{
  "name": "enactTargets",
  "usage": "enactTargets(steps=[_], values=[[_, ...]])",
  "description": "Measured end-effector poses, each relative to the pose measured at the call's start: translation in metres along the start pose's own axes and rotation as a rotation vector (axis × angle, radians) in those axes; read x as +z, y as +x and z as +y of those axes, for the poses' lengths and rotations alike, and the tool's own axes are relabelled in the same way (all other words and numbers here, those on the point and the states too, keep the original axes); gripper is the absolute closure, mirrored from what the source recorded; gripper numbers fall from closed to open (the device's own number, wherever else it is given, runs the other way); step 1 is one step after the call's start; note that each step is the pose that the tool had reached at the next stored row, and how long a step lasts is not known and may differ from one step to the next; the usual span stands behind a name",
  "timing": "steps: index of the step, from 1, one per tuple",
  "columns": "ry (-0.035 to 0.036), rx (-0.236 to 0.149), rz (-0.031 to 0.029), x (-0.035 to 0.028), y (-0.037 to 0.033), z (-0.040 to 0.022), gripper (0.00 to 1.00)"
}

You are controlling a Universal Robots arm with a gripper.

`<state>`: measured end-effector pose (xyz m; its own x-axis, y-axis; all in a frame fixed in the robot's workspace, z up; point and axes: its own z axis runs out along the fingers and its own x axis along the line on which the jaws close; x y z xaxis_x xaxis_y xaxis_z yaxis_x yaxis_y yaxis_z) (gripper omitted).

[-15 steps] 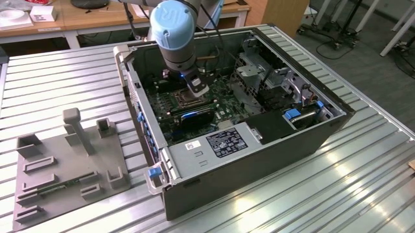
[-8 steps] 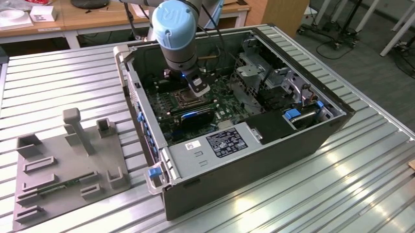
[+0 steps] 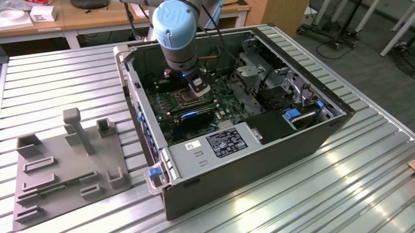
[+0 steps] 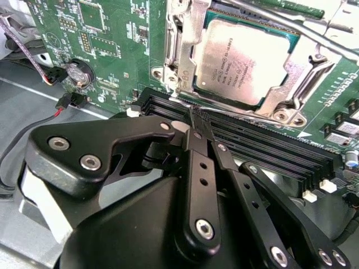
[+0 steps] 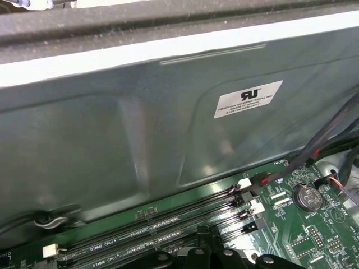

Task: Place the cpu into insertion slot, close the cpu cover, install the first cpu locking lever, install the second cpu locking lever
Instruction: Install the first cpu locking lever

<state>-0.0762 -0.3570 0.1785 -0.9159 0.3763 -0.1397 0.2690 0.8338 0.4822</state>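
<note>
The cpu point(image 4: 245, 60) sits flat in the insertion slot point(image 4: 176, 59), pale silver top showing through the window of the cpu cover point(image 4: 297, 84), which lies down around it. In the second wrist view it lies just beyond my gripper point(image 4: 196, 120), across the black memory slots point(image 4: 263, 151). My fingers point(image 4: 201, 168) are pressed together to a point, nothing between them, tips right at the near edge of the socket frame over the memory slots. A thin metal lever point(image 4: 280, 19) runs across the far side of the socket; I cannot tell whether it is latched.

In the exterior view my arm point(image 3: 176, 34) comes straight down into the open computer case point(image 3: 272, 155), wrist pointing down at the green motherboard point(image 3: 224, 109), gripper point(image 3: 198, 90) just above the socket point(image 3: 183, 99). Case lies on its side on a ribbed metal table point(image 3: 65, 73). A grey fixture plate point(image 3: 61, 170) is well apart on the exterior view's left.

In the first wrist view: case wall point(image 5: 140, 129), memory slots point(image 5: 168, 224), coin battery point(image 5: 306, 197).
</note>
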Motion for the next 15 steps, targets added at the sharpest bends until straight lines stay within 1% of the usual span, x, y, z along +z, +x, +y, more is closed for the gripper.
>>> enactTargets(steps=[3, 6, 8, 15], values=[[0.0000, 0.000, -0.0001, 0.0001, -0.0003, 0.0001, 0.89], [0.0028, -0.001, -0.0008, 0.0002, -0.0004, 0.0002, 0.89], [0.0034, -0.001, -0.0009, 0.0001, -0.0004, 0.0001, 0.89], [0.0034, -0.001, -0.0010, 0.0003, -0.0003, 0.0000, 0.89]])
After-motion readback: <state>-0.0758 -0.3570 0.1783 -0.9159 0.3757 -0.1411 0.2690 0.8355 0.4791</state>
